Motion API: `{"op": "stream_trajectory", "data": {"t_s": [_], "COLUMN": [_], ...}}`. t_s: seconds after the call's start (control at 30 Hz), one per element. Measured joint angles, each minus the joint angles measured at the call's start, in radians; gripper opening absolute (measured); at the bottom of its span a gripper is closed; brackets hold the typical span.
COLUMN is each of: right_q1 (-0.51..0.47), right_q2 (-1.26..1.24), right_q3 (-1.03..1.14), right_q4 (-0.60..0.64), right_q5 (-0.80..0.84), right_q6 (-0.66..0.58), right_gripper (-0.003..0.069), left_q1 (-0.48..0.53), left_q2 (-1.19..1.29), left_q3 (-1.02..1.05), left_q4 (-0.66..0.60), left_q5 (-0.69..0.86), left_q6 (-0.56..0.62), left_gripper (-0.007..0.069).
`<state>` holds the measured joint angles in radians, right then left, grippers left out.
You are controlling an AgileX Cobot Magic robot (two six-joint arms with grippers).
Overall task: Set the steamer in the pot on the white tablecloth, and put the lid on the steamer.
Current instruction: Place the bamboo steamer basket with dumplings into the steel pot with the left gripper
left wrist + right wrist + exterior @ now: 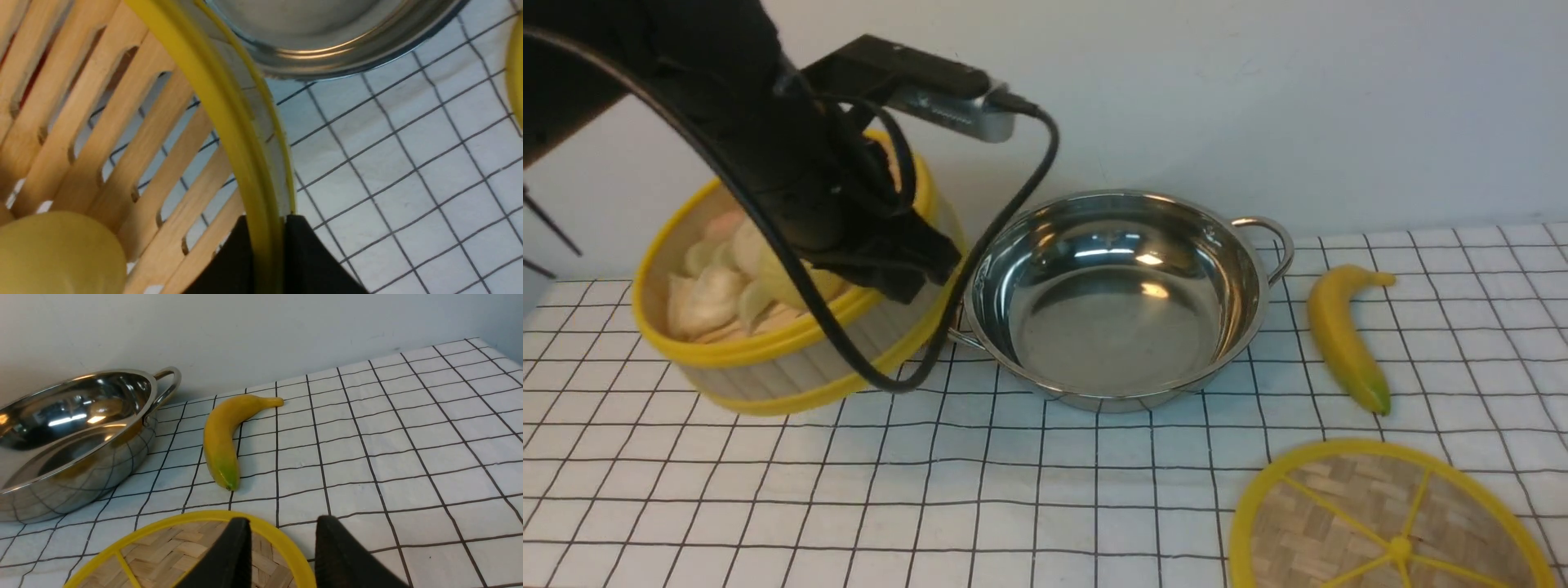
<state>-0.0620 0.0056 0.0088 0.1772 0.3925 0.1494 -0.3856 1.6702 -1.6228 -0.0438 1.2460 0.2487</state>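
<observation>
Your left gripper [267, 230] clamps the steamer [768, 367] rim; right gripper [282, 555] gapes empty over the lid [1372, 523]. Gridded white tablecloth [1013, 490] below, plain wall [1258, 98] behind.

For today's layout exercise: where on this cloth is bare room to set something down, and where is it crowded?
Bare: the tablecloth in front of steamer and pot, left of the lid. Crowded: around the banana, between pot and lid.

A yellow banana [1343, 339] lies near the pale wall [1258, 98], its green tip pointing away from it. Pale food pieces [707, 294] sit farther left along that wall.
</observation>
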Motion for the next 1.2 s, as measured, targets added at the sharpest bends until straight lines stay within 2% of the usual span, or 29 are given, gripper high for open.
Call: {"op": "stream_trajectory", "data": {"t_s": [0.23, 0.43, 0.77, 0.9, 1.03, 1.2], "right_q1": [0.000, 0.000, 0.000, 0.000, 0.000, 0.000], "right_q2": [0.000, 0.000, 0.000, 0.000, 0.000, 0.000], "right_q3": [0.000, 0.000, 0.000, 0.000, 0.000, 0.000], "right_q4": [0.000, 0.000, 0.000, 0.000, 0.000, 0.000], "right_q5": [0.000, 0.000, 0.000, 0.000, 0.000, 0.000], "right_q6": [0.000, 0.000, 0.000, 0.000, 0.000, 0.000], "right_gripper": [0.0242, 0.0242, 0.0242, 0.0242, 0.0242, 0.0242], "left_q1": [-0.102, -0.168, -0.177, -0.176, -0.178, -0.179], "left_q2": [0.182, 0.312, 0.418, 0.470, 0.511, 0.568], "left_q3": [-0.200, -0.353, -0.365, -0.366, -0.366, -0.368], "left_q4": [0.000, 0.000, 0.003, -0.087, -0.139, -0.085], "left_q5": [0.010, 0.006, 0.002, -0.056, -0.059, -0.072], "left_q6": [0.128, 0.328, 0.577, 0.689, 0.712, 0.675], "left_gripper": [0.0064, 0.0064, 0.0064, 0.0064, 0.0064, 0.0064]}}
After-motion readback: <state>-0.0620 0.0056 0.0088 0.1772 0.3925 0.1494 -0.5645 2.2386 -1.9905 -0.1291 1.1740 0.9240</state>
